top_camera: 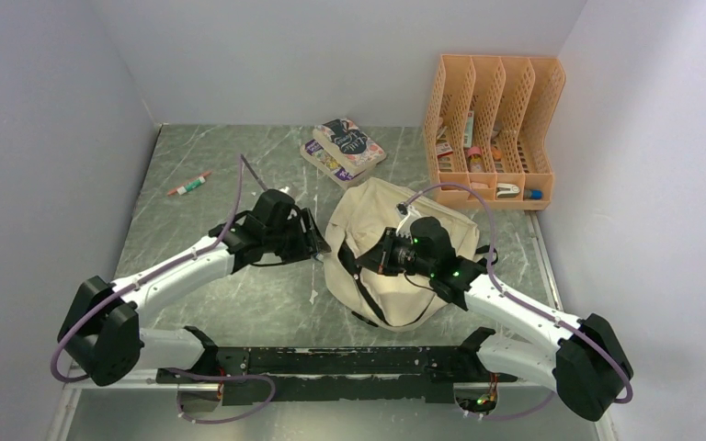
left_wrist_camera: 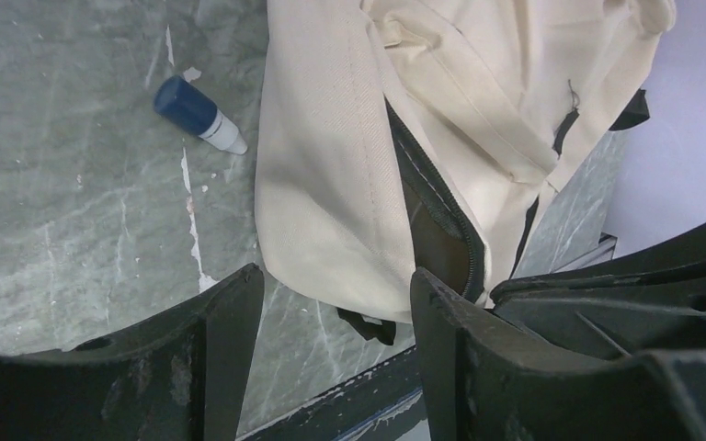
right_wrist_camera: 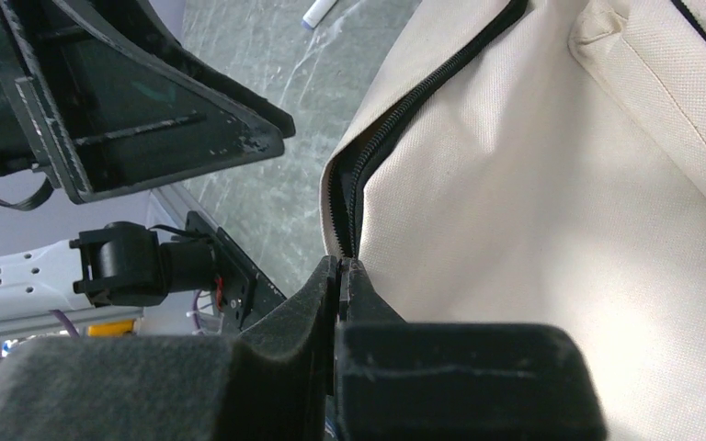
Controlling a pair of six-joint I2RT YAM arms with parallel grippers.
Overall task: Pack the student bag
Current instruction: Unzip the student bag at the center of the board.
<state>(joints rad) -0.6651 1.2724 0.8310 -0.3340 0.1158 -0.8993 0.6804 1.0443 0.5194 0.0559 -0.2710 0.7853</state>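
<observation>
Found the right gripper [right_wrist_camera: 340, 276] closest to the lens, fingers clamped flat together on the student bag [right_wrist_camera: 533, 202] at the near end of its black zipper [right_wrist_camera: 414, 101]; could not tell whether a pull tab sat between them. Saw the zipper track parted beyond that pinch, with cream fabric curling away on both sides.

Noted the left gripper [left_wrist_camera: 335, 285] released, jaws spread wide and holding nothing, just beside the bag's left edge, where dark lining showed through the gap. Spotted a small white tube with a blue cap [left_wrist_camera: 198, 115] lying on the table [left_wrist_camera: 74, 211] near that same edge; made out no label on it.

From above, placed the black base rail [top_camera: 331, 360] nearest, then both arms angled inward. Located the bag slumped right of the table's centre, between the two grippers, a black zipper [top_camera: 366, 292] crossing its near half and the right arm stretched over it.

Farther back, picked out a red-and-green pen [top_camera: 188, 185] lying alone at far left, well apart from everything. Saw two stacked books [top_camera: 343, 150] just behind the bag, with cover lettering too small to read. Marked the orange perforated file organizer [top_camera: 492, 129] upright in the far right corner, small items in its lower slots, their labels illegible.
</observation>
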